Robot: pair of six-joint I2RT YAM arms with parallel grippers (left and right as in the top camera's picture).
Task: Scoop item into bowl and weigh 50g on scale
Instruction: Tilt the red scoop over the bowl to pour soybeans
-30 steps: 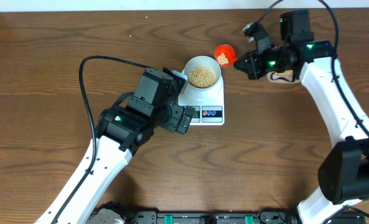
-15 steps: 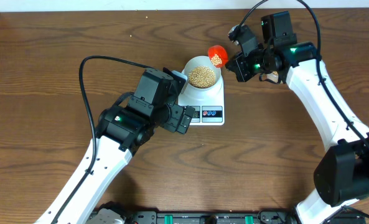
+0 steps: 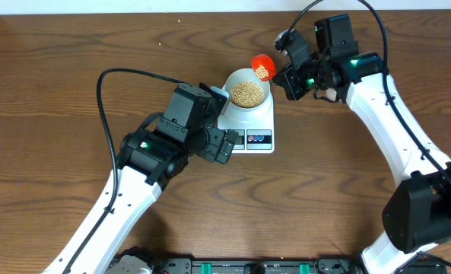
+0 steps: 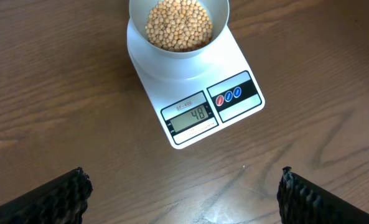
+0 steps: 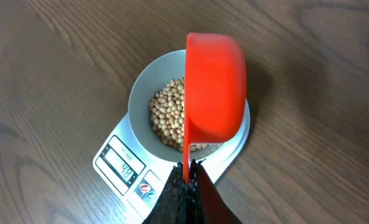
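The white bowl (image 3: 247,90) stands on the white scale (image 3: 254,120) and holds tan beans (image 3: 246,93). The scale's display (image 4: 191,116) reads 48. My right gripper (image 3: 284,76) is shut on the handle of a red scoop (image 3: 262,67), which holds a few beans at the bowl's right rim. In the right wrist view the scoop (image 5: 214,88) hangs over the bowl (image 5: 148,84), gripped at the jaws (image 5: 185,177). My left gripper (image 3: 227,144) is open and empty just left of the scale's front; its fingertips (image 4: 183,194) frame bare table.
The table is brown wood (image 3: 58,91). A tub with beans is partly hidden behind my right arm (image 3: 333,93). The left arm's black cable (image 3: 102,84) loops over the table's left part.
My right gripper has carried the red scoop left, from right of the bowl to over its right rim. The left arm has not moved.
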